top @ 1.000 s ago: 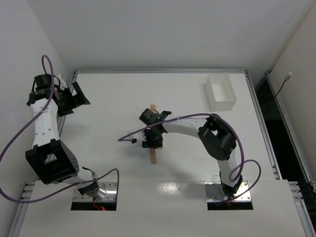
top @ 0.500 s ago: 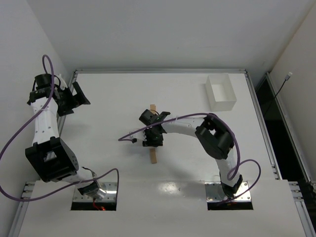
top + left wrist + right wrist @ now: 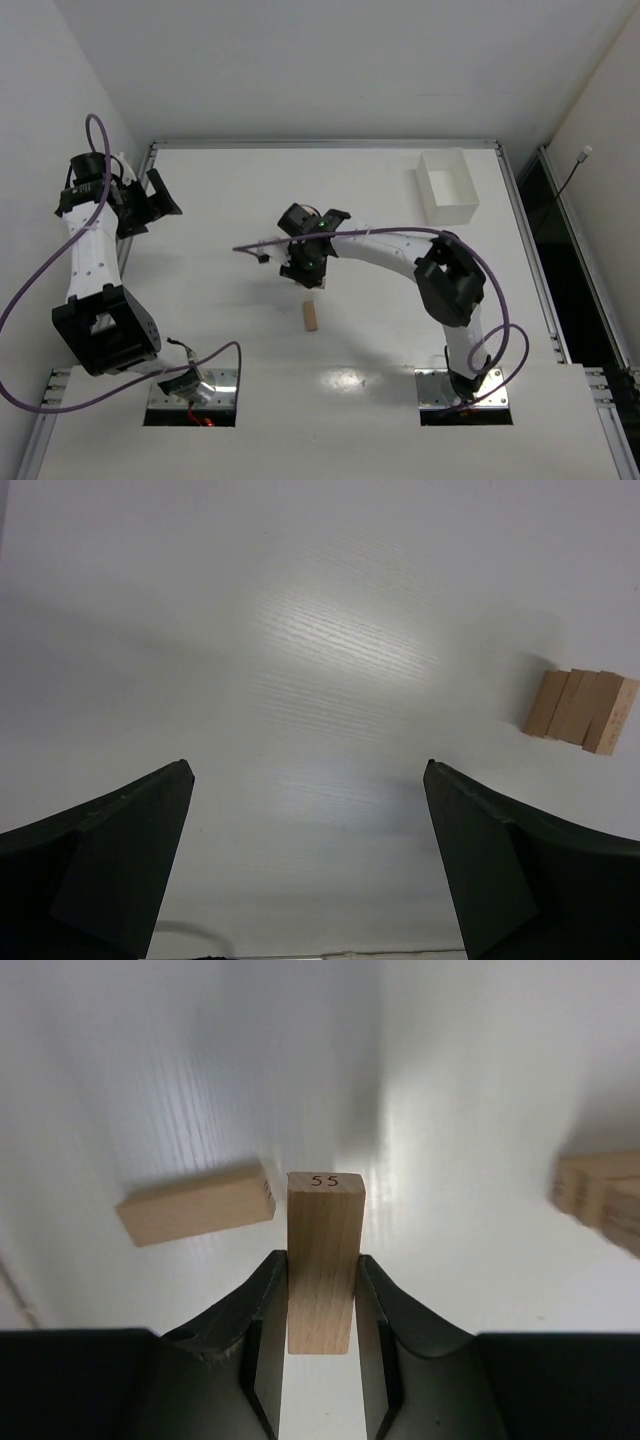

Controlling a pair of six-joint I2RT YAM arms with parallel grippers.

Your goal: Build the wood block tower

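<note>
A group of wood blocks (image 3: 603,1198) (blurred) is cut off by the right wrist view's right edge.

bin (image 3: 447,187): far right corner of table (image 3: 220,180) | lone block (image 3: 311,317): flat on table, nearer the bases than right gripper (image 3: 306,272) | held block (image 3: 323,1260): between its fingers (touching both) | cluster (image 3: 582,707): blocks side by side on table, opposite side of held block from lone block

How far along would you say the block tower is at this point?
Done: a tight group of blocks sits together, though layering is unclear. In hand: the right claw grips block 55. Left: placing it, then the loose block lying on the table; the left claw hangs open, empty.
</note>
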